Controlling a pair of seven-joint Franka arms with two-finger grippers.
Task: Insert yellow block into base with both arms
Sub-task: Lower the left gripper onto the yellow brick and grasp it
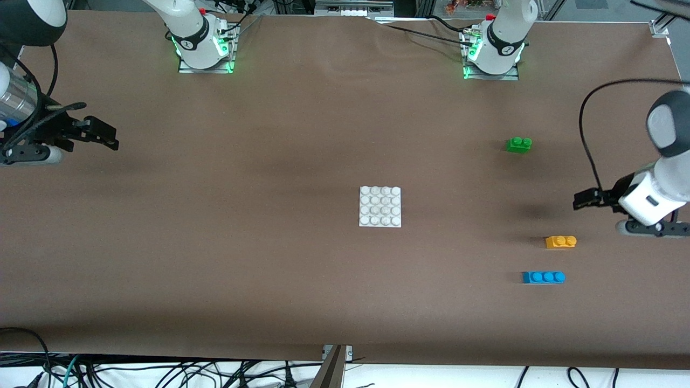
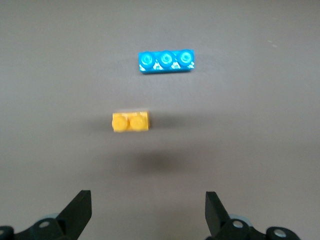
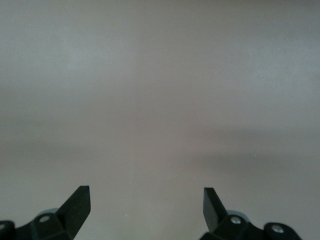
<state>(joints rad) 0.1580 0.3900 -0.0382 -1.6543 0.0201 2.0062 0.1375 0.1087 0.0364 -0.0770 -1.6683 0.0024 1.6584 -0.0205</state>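
The yellow block lies on the brown table toward the left arm's end, studs up. In the left wrist view the yellow block sits a short way ahead of the fingertips, apart from them. My left gripper hangs open and empty over the table just beside the block. The white studded base lies flat in the middle of the table. My right gripper waits open and empty over bare table at the right arm's end.
A blue three-stud brick lies nearer the front camera than the yellow block. A green brick lies farther from that camera. Both arm bases stand along the table's edge farthest from the camera.
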